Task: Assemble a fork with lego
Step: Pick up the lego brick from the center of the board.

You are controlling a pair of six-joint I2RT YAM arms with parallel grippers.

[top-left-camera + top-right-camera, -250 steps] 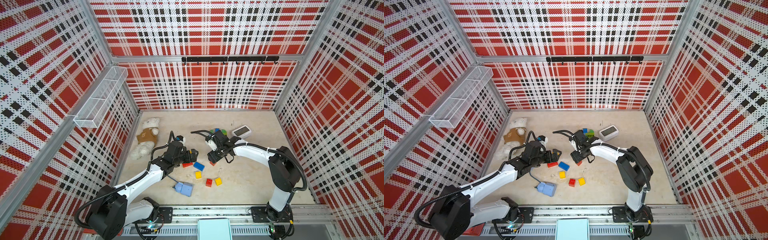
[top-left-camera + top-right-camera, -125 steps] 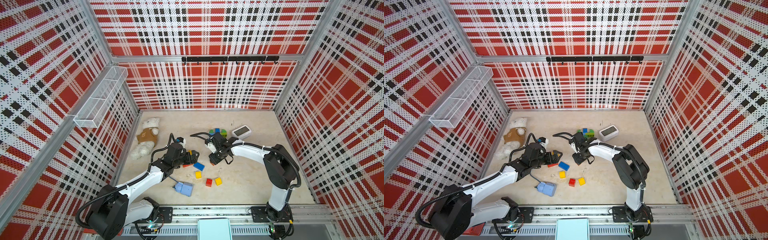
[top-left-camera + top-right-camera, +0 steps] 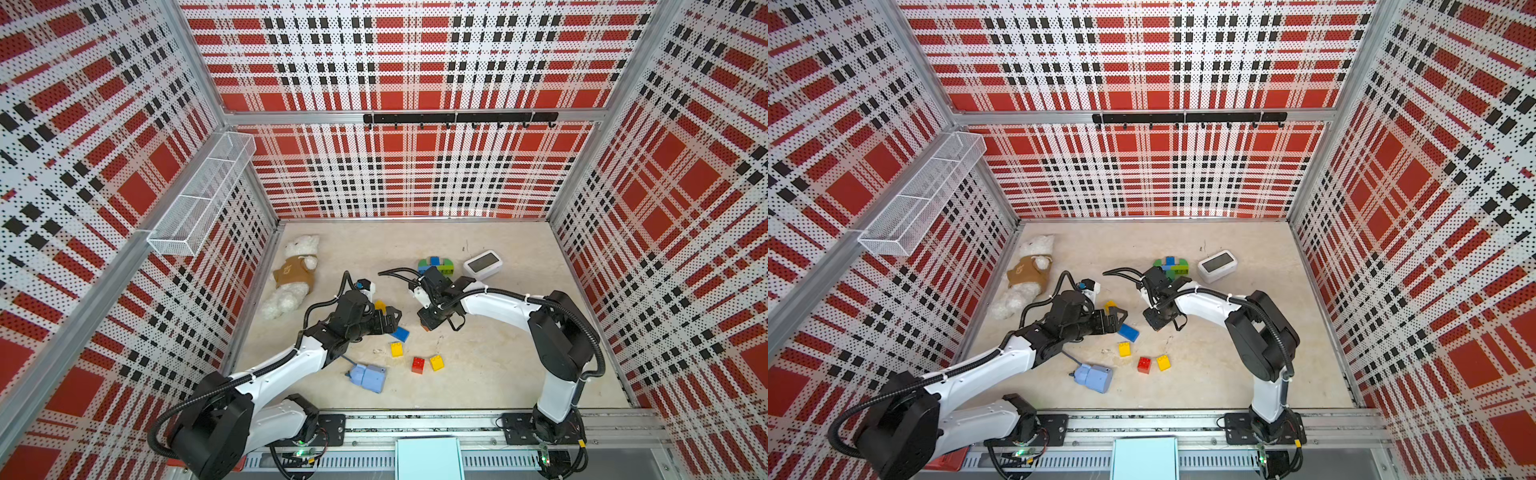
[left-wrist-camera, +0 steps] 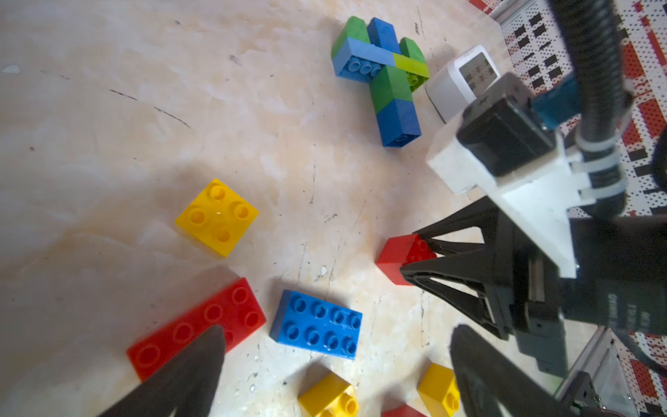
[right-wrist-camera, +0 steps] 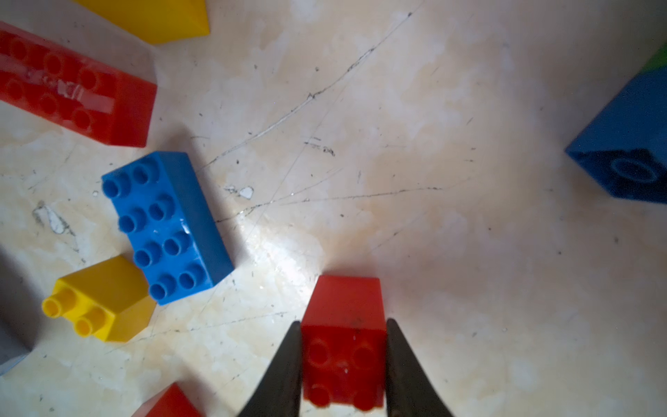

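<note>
My right gripper [image 5: 343, 325] is shut on a small red square brick [image 5: 343, 346] that rests on the floor, studs toward the camera. In the left wrist view the same red brick [image 4: 400, 256] sits between that gripper's black fingers. My left gripper [image 4: 337, 335] hangs open over a long red brick [image 4: 202, 325] and a blue oblong brick [image 4: 317, 323], holding nothing. A yellow square brick [image 4: 217, 216] lies beyond them. A joined piece of green, blue, light-blue and lime bricks [image 3: 435, 264] lies behind the right gripper [image 3: 428, 326].
Two yellow bricks [image 3: 396, 349] [image 3: 436, 363] and a red brick [image 3: 418, 365] lie loose toward the front. A pale-blue box with a cord [image 3: 368, 376] sits front left, a plush bear [image 3: 293, 276] by the left wall, and a white screen device [image 3: 483, 264] at the back.
The right gripper's jaws have closed from half open onto the small red brick. The left arm has barely moved and stays open.
</note>
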